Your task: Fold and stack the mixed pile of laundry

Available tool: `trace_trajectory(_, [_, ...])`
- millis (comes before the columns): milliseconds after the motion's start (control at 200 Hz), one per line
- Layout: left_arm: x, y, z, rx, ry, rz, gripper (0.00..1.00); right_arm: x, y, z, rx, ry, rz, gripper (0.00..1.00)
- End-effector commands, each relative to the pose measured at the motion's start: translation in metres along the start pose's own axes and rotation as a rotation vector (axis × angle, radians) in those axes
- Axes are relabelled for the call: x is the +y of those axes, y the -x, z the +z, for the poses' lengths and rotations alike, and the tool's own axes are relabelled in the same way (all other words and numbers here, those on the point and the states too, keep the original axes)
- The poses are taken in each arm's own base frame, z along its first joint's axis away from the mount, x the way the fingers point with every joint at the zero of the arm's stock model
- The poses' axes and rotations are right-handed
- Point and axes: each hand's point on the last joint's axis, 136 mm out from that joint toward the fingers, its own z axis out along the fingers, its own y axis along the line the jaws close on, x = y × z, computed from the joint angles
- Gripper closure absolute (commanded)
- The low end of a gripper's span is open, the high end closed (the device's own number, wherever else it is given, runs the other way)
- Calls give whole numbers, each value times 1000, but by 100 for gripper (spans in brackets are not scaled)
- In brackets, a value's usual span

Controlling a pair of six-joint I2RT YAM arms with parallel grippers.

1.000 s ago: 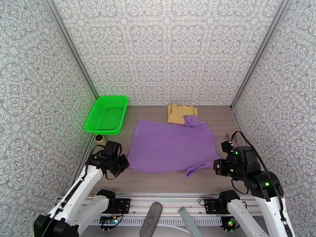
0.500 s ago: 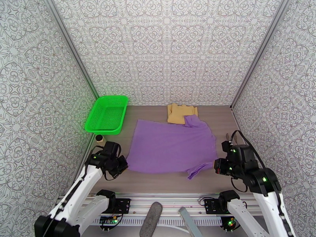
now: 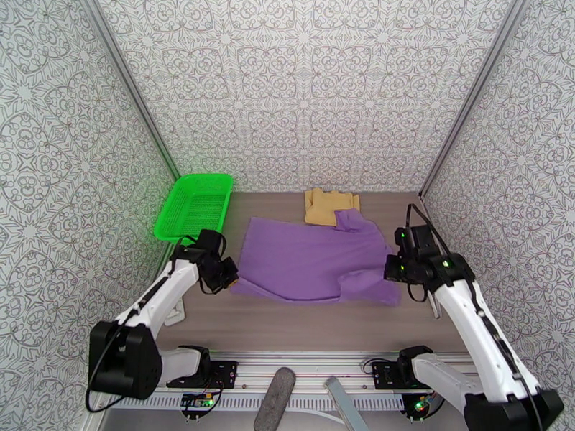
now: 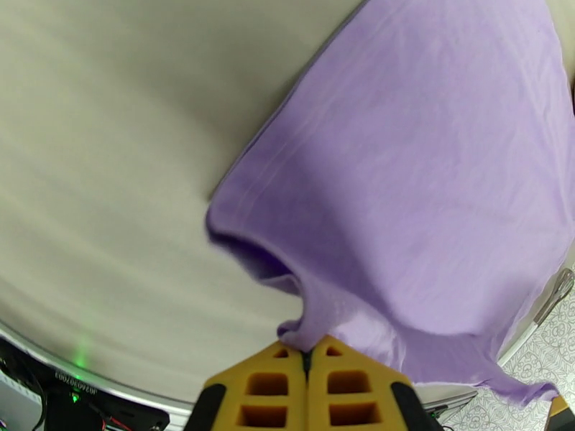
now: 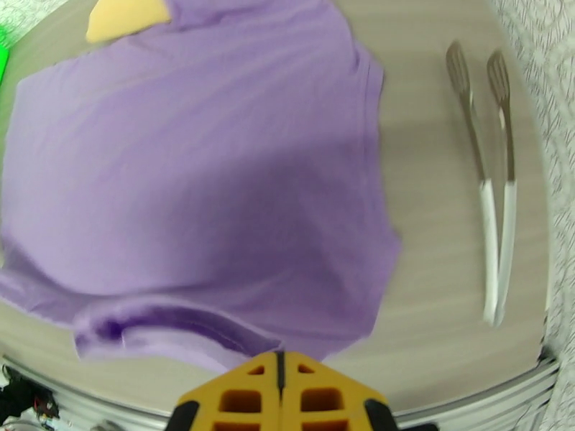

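Both hands have carried the purple T-shirt's (image 3: 305, 254) near hem farther from the arm bases. Left hand (image 4: 307, 350), fingers pressed together, pinches a bunched corner; right hand (image 5: 280, 358), also closed tight, grips the hem. Shirt lies across the desk (image 3: 316, 326), its far sleeve overlapping the mustard-tan garment (image 3: 325, 205).

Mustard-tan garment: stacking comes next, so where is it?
The mustard-tan garment lies far centre in the top view, touching the purple T-shirt, right of the green basket.

Purple T-shirt (image 3: 309, 256) — against mustard-tan garment (image 3: 325, 205)
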Motion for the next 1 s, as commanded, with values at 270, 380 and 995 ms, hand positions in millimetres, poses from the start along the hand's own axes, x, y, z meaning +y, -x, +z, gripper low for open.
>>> trace_trajectory(270, [-21,24,25,26,-23,34,100,-2,63,35,-51,-67,-44,100])
trace_trajectory(380, [-22,28,33,35,-15,33,100,-4,70,46,-42,-74,-47,100])
trace_trajectory(995, [-13,34,56,30,108,68,24,-24,30,109,151,-169,-34,100])
